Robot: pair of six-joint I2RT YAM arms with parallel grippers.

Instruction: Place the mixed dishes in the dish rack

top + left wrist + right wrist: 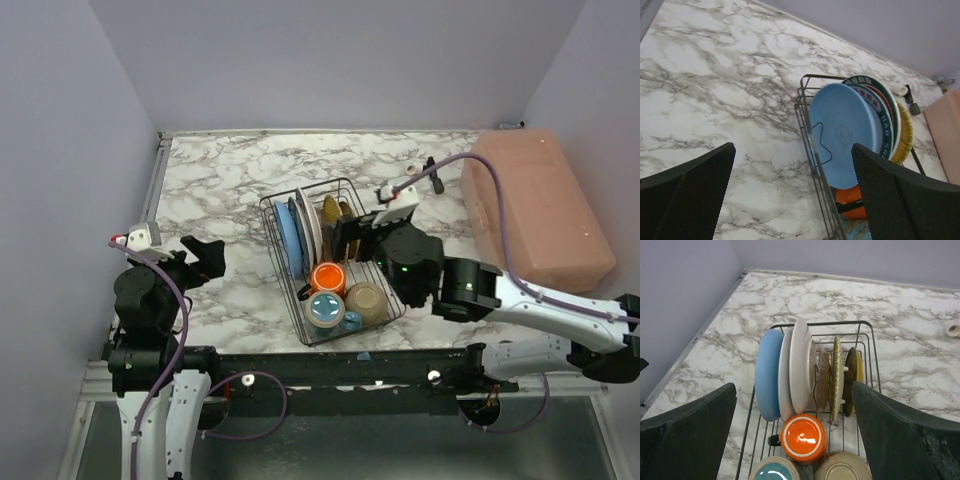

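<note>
The black wire dish rack (312, 325) stands mid-table. Upright in its tines are a blue plate (288, 240), white plates (800, 365), a yellow plate (836, 377) and a small yellow dark-rimmed plate (854, 372). At its near end an orange mug (327, 278), a blue mug (325, 311) and a bowl (367, 302) sit upside down. My right gripper (347, 237) hovers open and empty over the rack (866, 325), above the orange mug (802, 437). My left gripper (203, 256) is open and empty, left of the rack (815, 145), facing the blue plate (842, 132).
A large pink box (540, 205) lies at the right side. A small white object (413, 168) and a small black tool (909, 95) lie behind the rack. Walls close the left, back and right sides of the table.
</note>
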